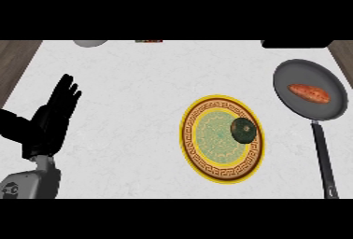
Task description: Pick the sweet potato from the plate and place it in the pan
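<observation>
An orange-red sweet potato (309, 93) lies inside the dark grey pan (289, 79) at the right of the counter, the pan's black handle (324, 158) running toward the lower edge. The yellow patterned plate (207, 163) sits in the middle and holds a dark green round vegetable (243, 130) near its right rim. My left hand (52, 116) shows at the far left, open, fingers straight and pointing up, well away from plate and pan. My right hand is out of sight.
A grey round object (91, 43) and a small dark item (148, 41) sit at the counter's far edge. A black object (296, 44) is at the top right corner. Brown wood (14, 60) borders the white counter on both sides.
</observation>
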You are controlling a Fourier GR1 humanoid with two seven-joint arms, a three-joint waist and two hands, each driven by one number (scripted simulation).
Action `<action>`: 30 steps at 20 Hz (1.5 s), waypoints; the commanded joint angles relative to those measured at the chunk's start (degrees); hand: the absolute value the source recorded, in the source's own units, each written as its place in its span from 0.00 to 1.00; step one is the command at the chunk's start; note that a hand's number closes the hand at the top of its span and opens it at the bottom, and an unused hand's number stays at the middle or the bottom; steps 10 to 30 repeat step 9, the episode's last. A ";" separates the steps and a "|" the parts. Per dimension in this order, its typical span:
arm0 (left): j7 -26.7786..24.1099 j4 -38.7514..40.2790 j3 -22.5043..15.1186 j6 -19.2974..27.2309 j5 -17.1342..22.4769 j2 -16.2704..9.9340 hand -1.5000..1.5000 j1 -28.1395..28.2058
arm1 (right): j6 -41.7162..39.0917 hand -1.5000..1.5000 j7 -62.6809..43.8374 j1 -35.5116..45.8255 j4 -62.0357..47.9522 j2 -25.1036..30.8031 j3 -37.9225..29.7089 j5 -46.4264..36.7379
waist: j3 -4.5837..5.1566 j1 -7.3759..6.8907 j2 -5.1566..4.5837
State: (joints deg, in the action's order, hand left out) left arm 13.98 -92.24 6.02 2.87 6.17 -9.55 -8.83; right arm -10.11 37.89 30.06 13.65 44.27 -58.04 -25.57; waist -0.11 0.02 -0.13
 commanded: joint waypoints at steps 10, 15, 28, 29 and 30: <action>2.30 -0.74 -0.60 0.31 -1.16 0.45 0.50 -1.23 | -5.42 0.00 3.34 -10.33 5.32 0.67 4.09 8.74 | 0.08 -0.16 0.12; 2.30 -0.74 -0.60 0.31 -1.16 0.45 0.50 -1.23 | -5.42 0.00 3.34 -10.33 5.32 0.67 4.09 8.74 | 0.08 -0.16 0.12; 2.30 -0.74 -0.60 0.31 -1.16 0.45 0.50 -1.23 | -5.42 0.00 3.34 -10.33 5.32 0.67 4.09 8.74 | 0.08 -0.16 0.12; 2.30 -0.74 -0.60 0.31 -1.16 0.45 0.50 -1.23 | -5.42 0.00 3.34 -10.33 5.32 0.67 4.09 8.74 | 0.08 -0.16 0.12; 2.30 -0.74 -0.60 0.31 -1.16 0.45 0.50 -1.23 | -5.42 0.00 3.34 -10.33 5.32 0.67 4.09 8.74 | 0.08 -0.16 0.12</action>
